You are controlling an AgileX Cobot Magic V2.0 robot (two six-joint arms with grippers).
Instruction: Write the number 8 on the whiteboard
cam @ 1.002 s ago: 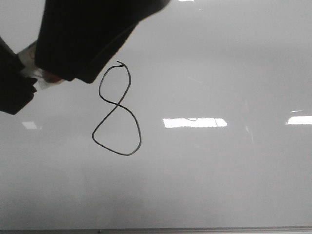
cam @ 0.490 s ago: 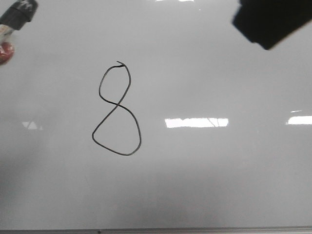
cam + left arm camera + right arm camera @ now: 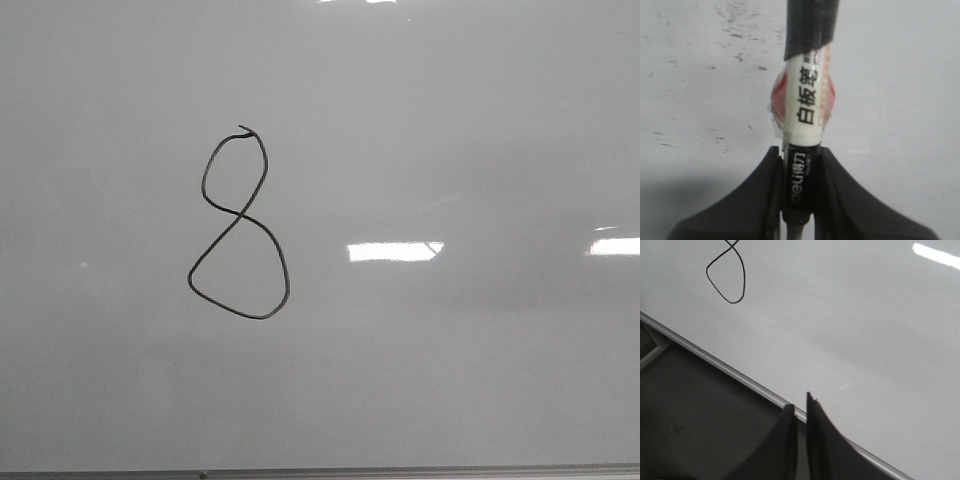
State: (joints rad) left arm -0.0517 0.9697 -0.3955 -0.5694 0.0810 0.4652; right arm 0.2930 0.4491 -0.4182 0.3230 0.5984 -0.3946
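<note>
A thin black number 8 point(image 3: 238, 225) stands drawn left of centre on the glossy pale whiteboard point(image 3: 450, 120), small loop above, larger loop below, a tiny hook on top. Neither arm shows in the front view. In the left wrist view my left gripper point(image 3: 799, 170) is shut on a whiteboard marker point(image 3: 804, 102) with a white label, red tape and a black wrapped end, held over a smudged pale surface. My right gripper point(image 3: 800, 410) hangs shut and empty above the whiteboard's metal edge point(image 3: 725, 368); the lower loop of the number 8 point(image 3: 726, 281) shows far from it.
Bright rectangular light reflections point(image 3: 395, 251) lie on the board right of the figure. The thin grey bottom edge point(image 3: 320, 472) runs along the front. Beyond that edge, the right wrist view shows a dark grey surface point(image 3: 695, 425).
Both arms have withdrawn from the front view: the dark left arm that covered the upper left a second ago and the right arm at the top right are gone. The 8 is unchanged.
</note>
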